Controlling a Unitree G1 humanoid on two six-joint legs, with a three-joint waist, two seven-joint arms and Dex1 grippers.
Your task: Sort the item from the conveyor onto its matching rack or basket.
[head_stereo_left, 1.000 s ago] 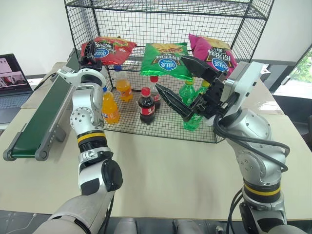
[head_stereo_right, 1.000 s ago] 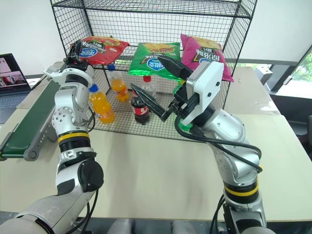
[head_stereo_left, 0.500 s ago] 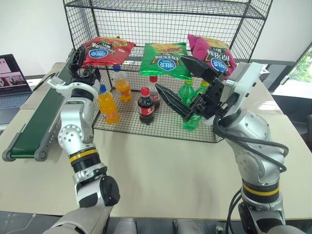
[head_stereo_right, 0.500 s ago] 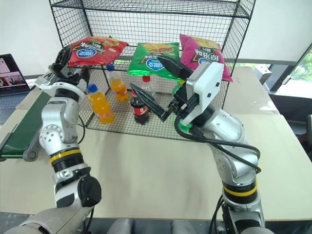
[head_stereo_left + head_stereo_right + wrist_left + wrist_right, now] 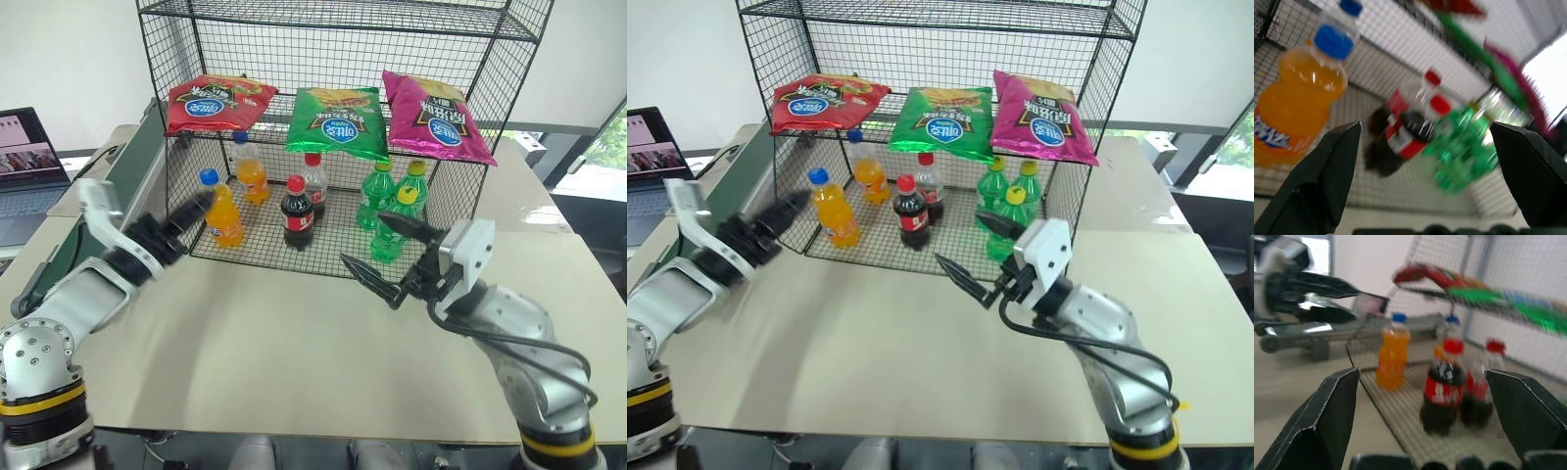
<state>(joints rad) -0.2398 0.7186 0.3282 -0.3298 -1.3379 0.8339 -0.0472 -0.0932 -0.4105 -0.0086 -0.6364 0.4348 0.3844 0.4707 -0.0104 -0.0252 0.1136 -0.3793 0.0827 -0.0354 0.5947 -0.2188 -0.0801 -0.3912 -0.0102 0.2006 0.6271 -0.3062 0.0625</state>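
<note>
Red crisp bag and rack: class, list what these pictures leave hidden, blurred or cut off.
- Red crisp bag: a red smear in the left wrist view.
- Conveyor: belt partly behind the left arm and gripper.
- Cola bottles: labels blurred in the wrist views.
- Laptop: cut off by the picture's edge.

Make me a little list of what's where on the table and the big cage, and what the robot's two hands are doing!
Middle shelf: red crisp bag, green bag, magenta bag, lying side by side
Bottom shelf: orange soda bottles, cola bottles, green bottles, all standing upright
Rack: black wire, on the table
Conveyor: to the left of the rack
Left gripper: jaws open, holding nothing
Right gripper: jaws open, holding nothing
</note>
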